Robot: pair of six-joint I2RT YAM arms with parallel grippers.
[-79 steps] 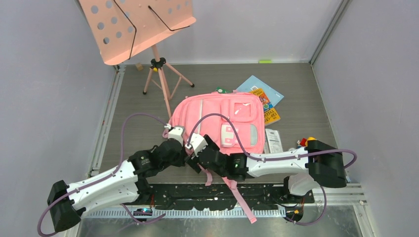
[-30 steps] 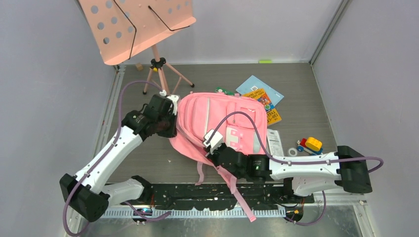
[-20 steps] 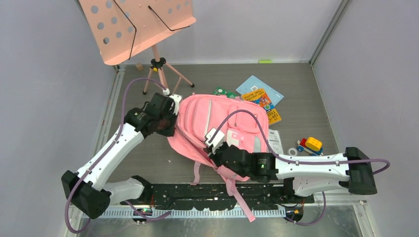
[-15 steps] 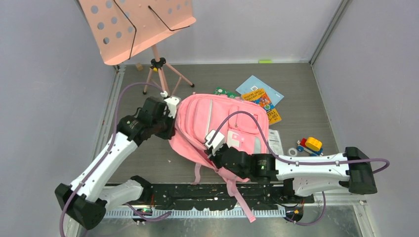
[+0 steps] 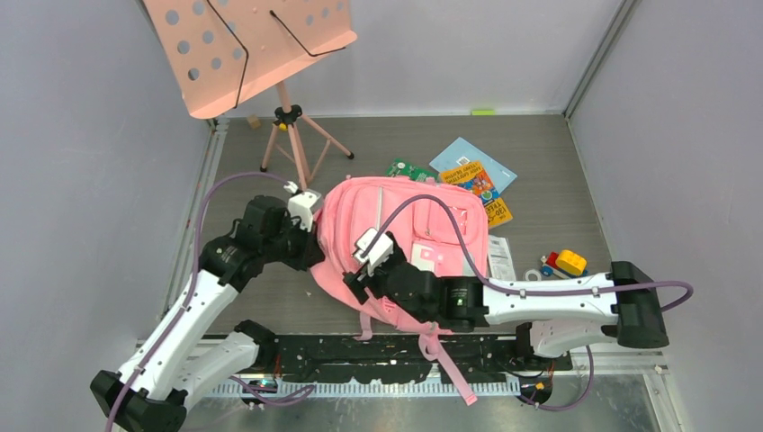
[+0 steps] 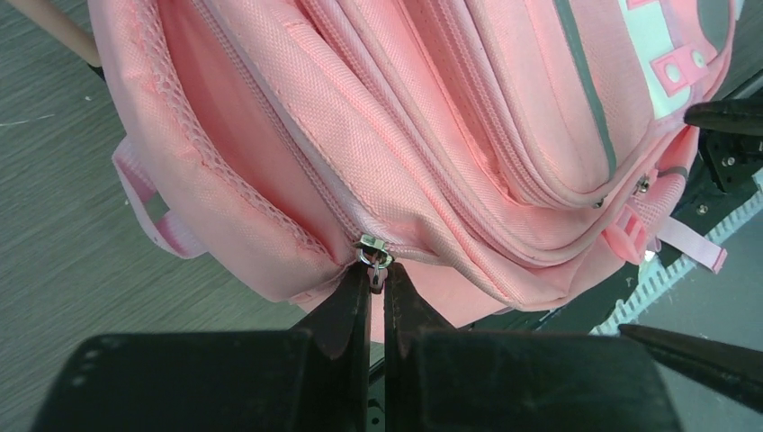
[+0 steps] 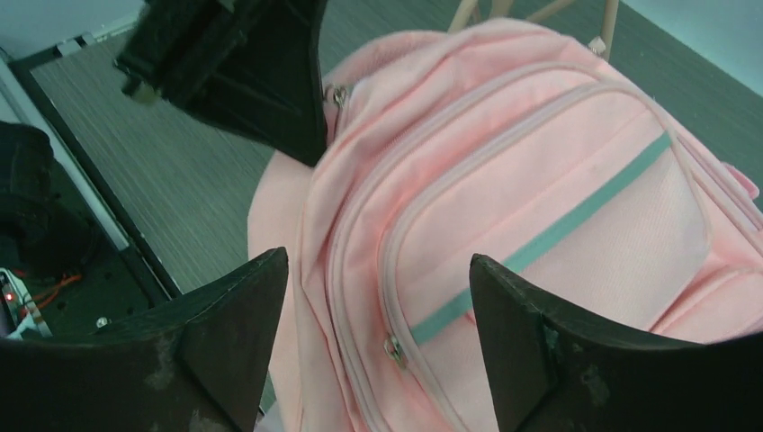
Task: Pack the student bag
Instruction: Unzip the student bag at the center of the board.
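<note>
Pinched tight between the fingertips of the left gripper [image 6: 378, 274] is the small metal zipper pull [image 6: 373, 256] on the main compartment of the large soft pink fabric backpack [image 5: 346, 211]. The right gripper [image 7: 378, 270] hangs just above the bag's front panel with its fingers spread wide and holding nothing. The backpack lies front-up in the middle of the grey wood-grain table [image 5: 558, 162], with its straps trailing toward the arm bases. A few colourful books [image 5: 477, 175] lie just beyond its far right corner.

The step in hand looks like working this zip so the main compartment can take its load. To do it well, the left arm should probably draw the pull along the line of the teeth and follow the curve round the bag's corner rather than tugging outward. The free gripper would likely help by pressing or gripping the fabric nearby. Otherwise the soft bag may simply slide or bunch.

How far the zip has travelled cannot be told, though some of the track shows beside the slider. From above, the right arm covers the bag's near end, and the left wrist hides the pull itself.
</note>
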